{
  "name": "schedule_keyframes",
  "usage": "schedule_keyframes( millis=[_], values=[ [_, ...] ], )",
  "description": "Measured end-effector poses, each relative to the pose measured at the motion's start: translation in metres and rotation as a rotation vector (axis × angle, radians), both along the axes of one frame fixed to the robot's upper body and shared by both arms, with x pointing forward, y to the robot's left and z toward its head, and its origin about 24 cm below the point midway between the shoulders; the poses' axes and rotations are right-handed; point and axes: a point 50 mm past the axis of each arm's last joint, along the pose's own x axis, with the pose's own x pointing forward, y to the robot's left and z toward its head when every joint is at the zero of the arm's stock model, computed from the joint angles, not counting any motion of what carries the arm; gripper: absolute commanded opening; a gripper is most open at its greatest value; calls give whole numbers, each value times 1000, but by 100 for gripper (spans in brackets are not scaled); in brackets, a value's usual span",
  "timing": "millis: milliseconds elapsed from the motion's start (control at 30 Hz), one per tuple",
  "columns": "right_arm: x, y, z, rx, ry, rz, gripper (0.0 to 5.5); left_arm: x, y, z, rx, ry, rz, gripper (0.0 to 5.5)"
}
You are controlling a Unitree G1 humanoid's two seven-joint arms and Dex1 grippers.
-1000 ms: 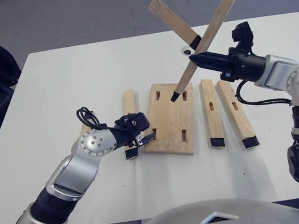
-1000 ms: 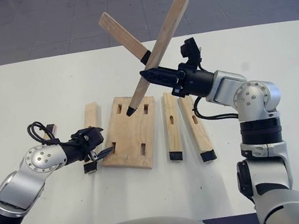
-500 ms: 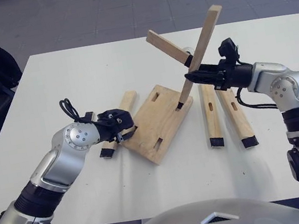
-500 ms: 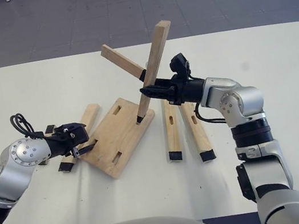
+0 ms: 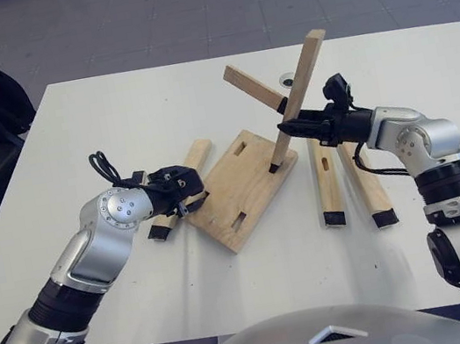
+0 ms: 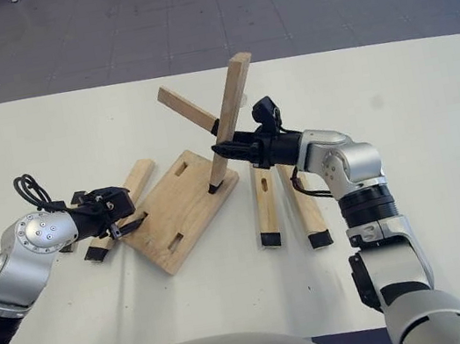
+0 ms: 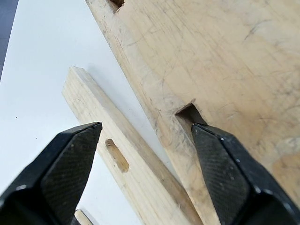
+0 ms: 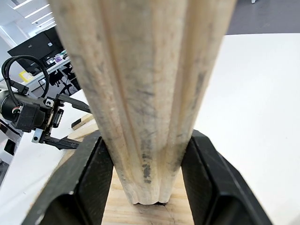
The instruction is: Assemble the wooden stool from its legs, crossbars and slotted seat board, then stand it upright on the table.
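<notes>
The right gripper (image 5: 287, 127), clamped on the crossed legs (image 5: 304, 74), has lowered their tip onto the seat board (image 5: 233, 198) mid-frame. The left gripper (image 5: 187, 194), jaws apart, has turned the board, so insertion seems near.

Table (image 5: 98, 133) with seat board (image 5: 238, 190), legs (image 5: 327, 174)

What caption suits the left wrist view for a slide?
Open left claw spanning the seat board edge and a slotted leg beside it.

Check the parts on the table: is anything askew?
Yes. The seat board lies at a slant to the two loose legs on its right, and the crossed pair in the right gripper leans, its tip at the board's corner.
</notes>
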Motion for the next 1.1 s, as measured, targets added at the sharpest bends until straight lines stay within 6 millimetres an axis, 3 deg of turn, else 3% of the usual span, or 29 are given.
schedule_keyframes(
  millis=[133,333,800,1100],
  values=[
    [-2,10,-5,-98,-136,41,202,0,-2,0,-7,-5,2,356],
    [-30,12,-11,-147,-239,27,202,-5,-2,-2,-8,-3,20,356],
    [-32,12,-17,-116,-287,0,202,-5,-5,-2,-26,-6,46,356],
    [-26,9,-7,-107,-181,-18,202,-5,-5,-3,-22,-12,51,356]
  ],
)
